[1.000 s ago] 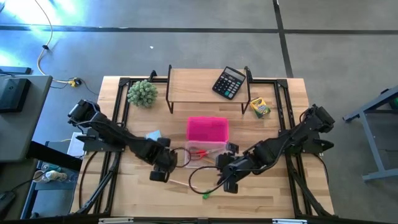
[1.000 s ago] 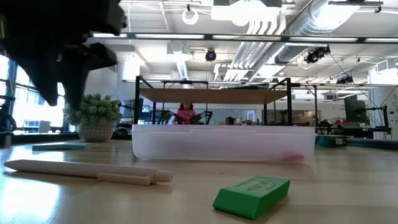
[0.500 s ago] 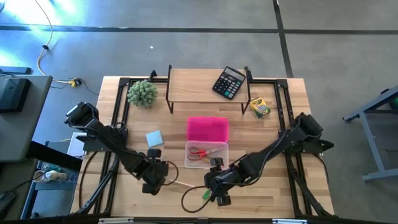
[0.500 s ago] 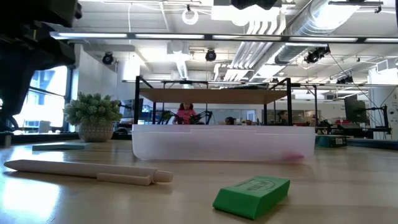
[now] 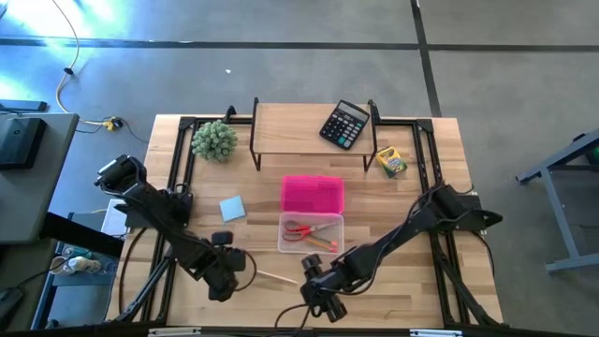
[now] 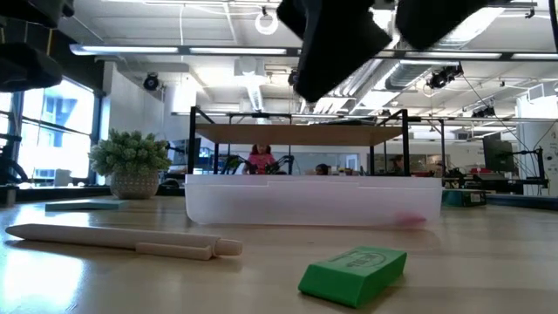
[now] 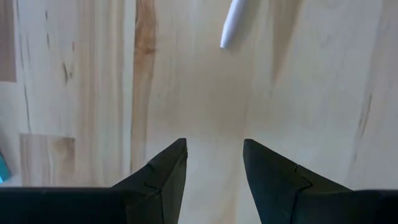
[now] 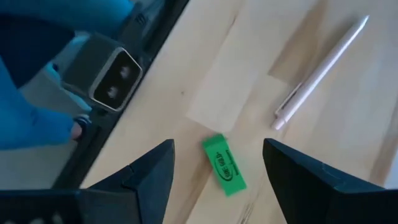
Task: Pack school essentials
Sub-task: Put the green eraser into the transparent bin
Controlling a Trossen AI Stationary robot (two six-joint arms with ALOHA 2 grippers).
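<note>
Two dark robot arms work over a wooden table (image 5: 412, 290) strewn with school supplies. The right gripper (image 8: 217, 163) hangs above the table's near edge, at about six o'clock from the clear plastic bin (image 5: 311, 233), its fingers spread wide and empty, a green eraser (image 8: 224, 165) lying on the wood directly between them. A white pen (image 8: 320, 70) lies just beyond the eraser, apart from it. The left gripper (image 7: 213, 163) hovers over bare wood at roughly eight o'clock from the bin, its fingers parted and grasping nothing, the pen's tip ahead of them. Red-handled scissors (image 5: 299, 228) rest inside the bin, with a pink lid (image 5: 313, 195) touching it at twelve o'clock. A light-blue notepad (image 5: 232, 208) lies at nine o'clock from the lid. The crayon box (image 5: 390, 161) sits toward two o'clock, beside a raised shelf (image 5: 290, 122) carrying a black calculator (image 5: 344, 124); a green plant ball (image 5: 214, 139) stands at the shelf's nine o'clock.
</note>
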